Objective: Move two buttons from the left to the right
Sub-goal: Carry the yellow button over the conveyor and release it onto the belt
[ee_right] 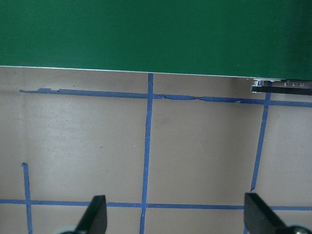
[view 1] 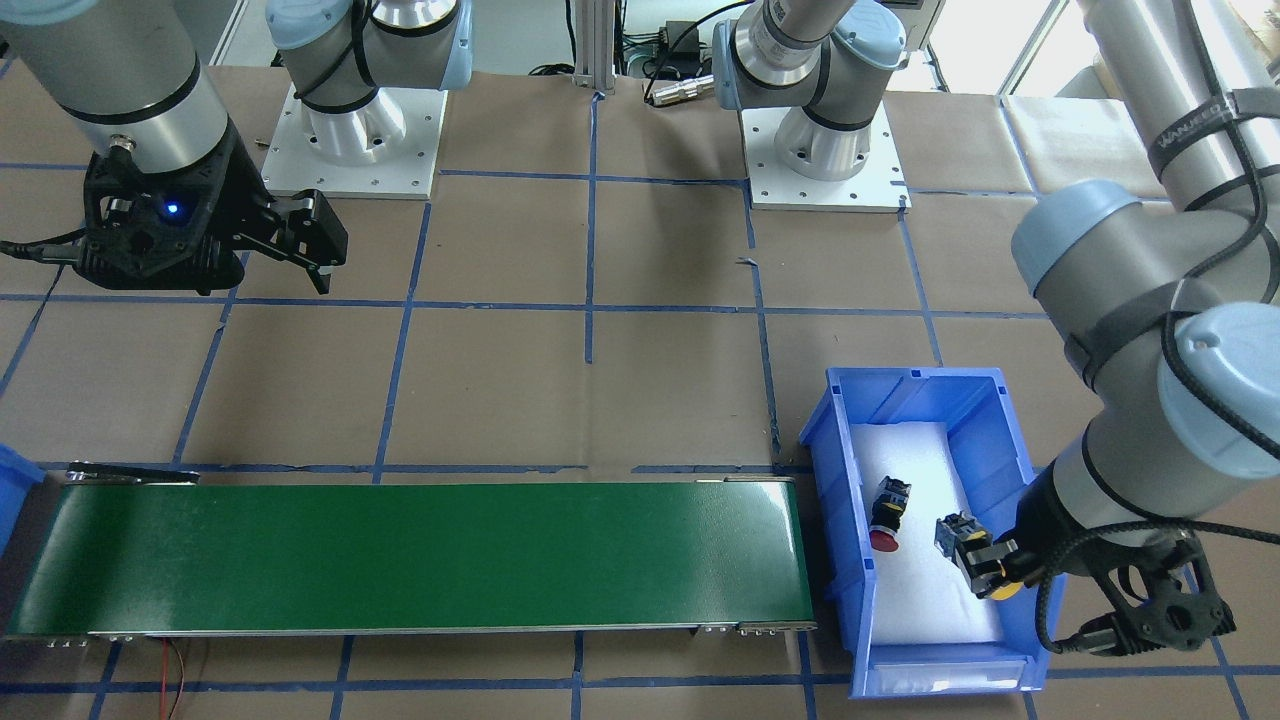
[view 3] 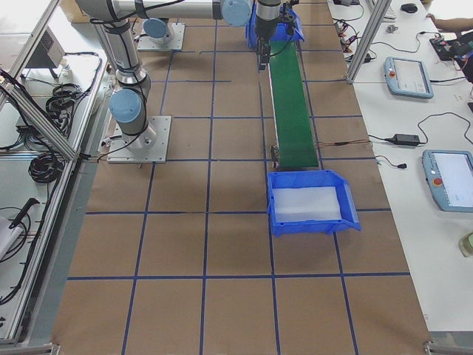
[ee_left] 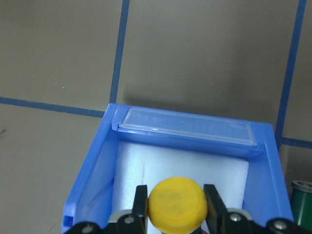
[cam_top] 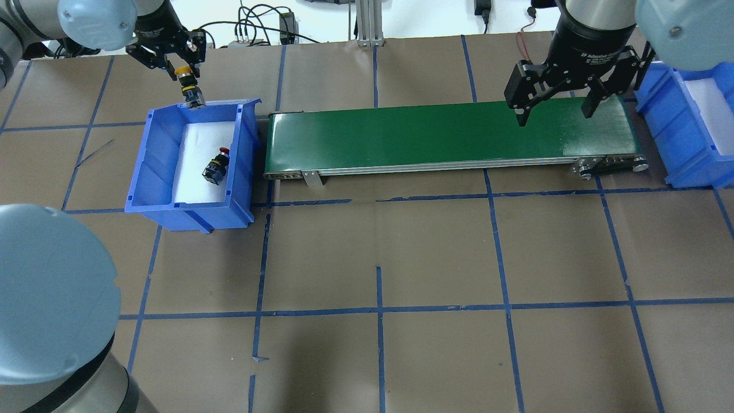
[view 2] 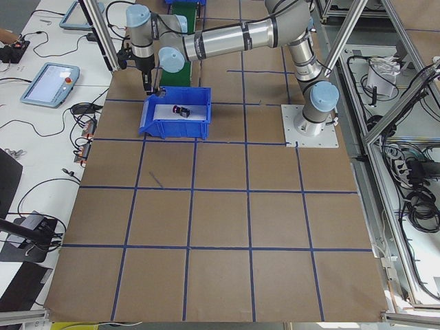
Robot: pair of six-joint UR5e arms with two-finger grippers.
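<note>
The yellow-capped button (view 1: 978, 558) (cam_top: 187, 85) (ee_left: 176, 204) hangs above the far end of the left blue bin (view 1: 1008, 430) (cam_top: 150, 172), clamped by my left gripper (cam_top: 184, 71) (ee_left: 176, 207), which is shut on it. The red-capped button (view 1: 887, 513) (cam_top: 217, 167) (view 2: 181, 110) lies on its side on the white foam inside that bin. My right gripper (view 1: 320, 252) (cam_top: 555, 111) (ee_right: 174, 222) hovers open and empty near the right end of the green conveyor belt (view 1: 410, 555) (cam_top: 447, 135).
A second blue bin (cam_top: 691, 129) (view 3: 310, 201) with white foam stands past the belt's right end. The brown table (cam_top: 378, 258) is marked with blue tape lines. Both arm bases (view 1: 350, 130) sit on white plates at the robot side.
</note>
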